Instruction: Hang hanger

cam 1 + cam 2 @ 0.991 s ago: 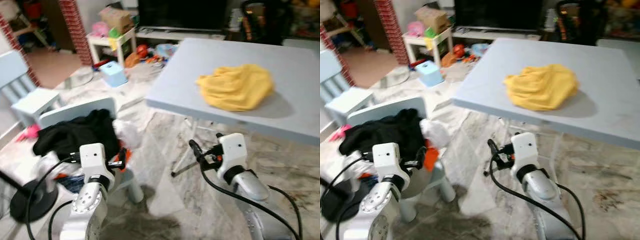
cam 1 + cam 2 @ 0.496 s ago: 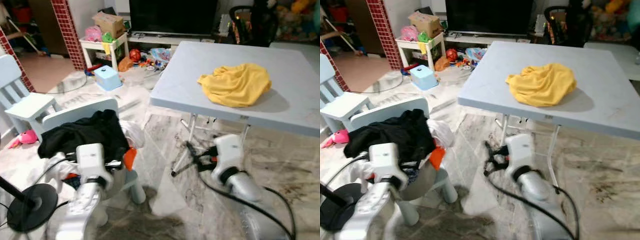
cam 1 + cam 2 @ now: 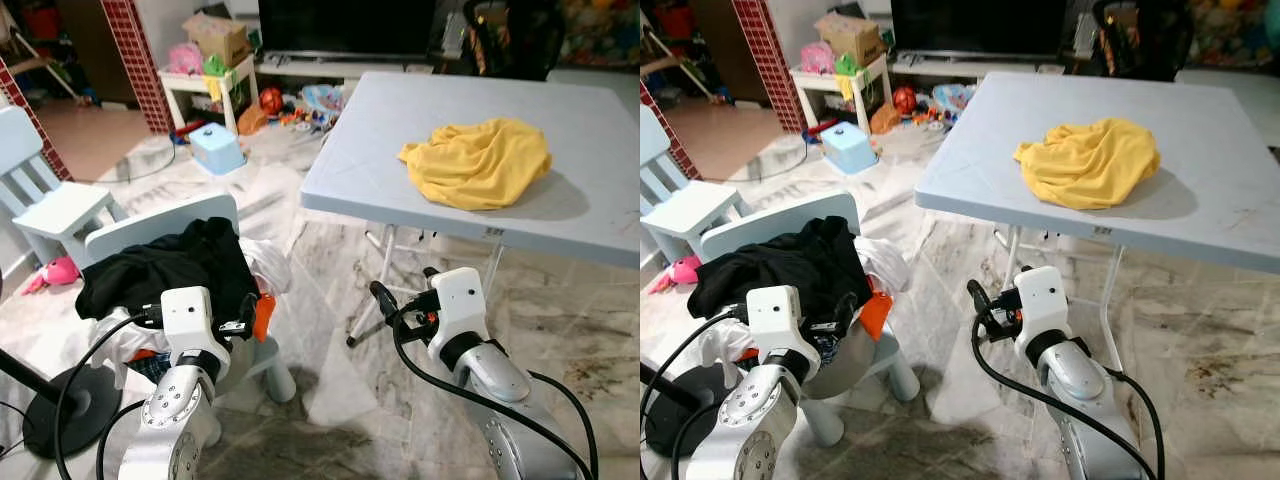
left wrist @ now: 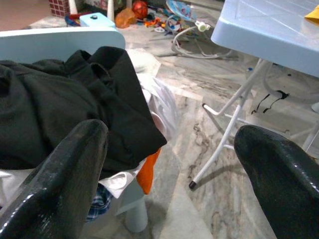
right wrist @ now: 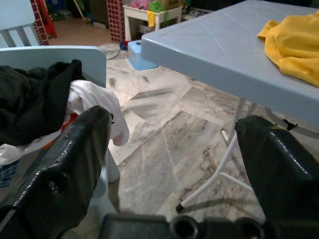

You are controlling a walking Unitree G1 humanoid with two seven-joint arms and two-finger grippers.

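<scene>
nearest you, the left end effector (image 4: 164,169) hangs low with fingers spread wide and nothing between them, just in front of the small chair (image 3: 150,225) heaped with black cloth (image 3: 160,270), white cloth and an orange piece (image 3: 262,315). your right end effector (image 5: 174,164) is likewise wide open and empty, low over the marble floor (image 3: 330,370) near the counter's legs. i can't make out a hanger, so i can't tell its axis. a black stand base (image 3: 60,410) sits beside the chair. further on, a yellow cloth (image 3: 478,165) lies crumpled on the pale blue counter (image 3: 380,150). beyond it are toys, a white side table (image 3: 205,85) and a tv.
</scene>
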